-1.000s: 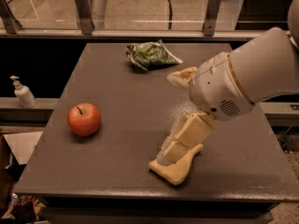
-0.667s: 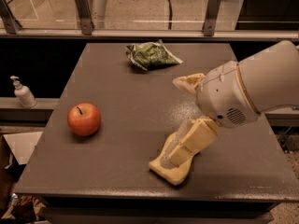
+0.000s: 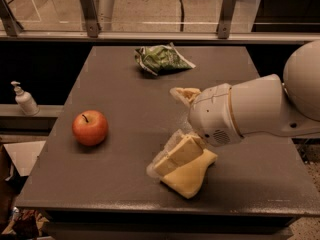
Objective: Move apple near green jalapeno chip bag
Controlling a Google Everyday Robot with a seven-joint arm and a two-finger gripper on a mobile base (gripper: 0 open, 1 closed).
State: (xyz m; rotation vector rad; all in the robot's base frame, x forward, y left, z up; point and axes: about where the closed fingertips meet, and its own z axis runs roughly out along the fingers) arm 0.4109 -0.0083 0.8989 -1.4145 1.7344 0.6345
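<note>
One round red-orange apple (image 3: 90, 127) is seen on the dark grey table (image 3: 120, 184), left side, stem pointed up. One crumpled green foil chip bag (image 3: 161, 60) is laid near the far edge, long axis left-right, well apart from the apple. The white arm's gripper (image 3: 179, 126) is held mid-table, jaws spread apart, the lower one over one wavy yellow sponge (image 3: 192, 179).

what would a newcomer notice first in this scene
The big white arm fills the right side, its pincer open over a yellow sponge near the front edge of the table. Next comes the red apple at the left, then the green chip bag at the far side.
</note>
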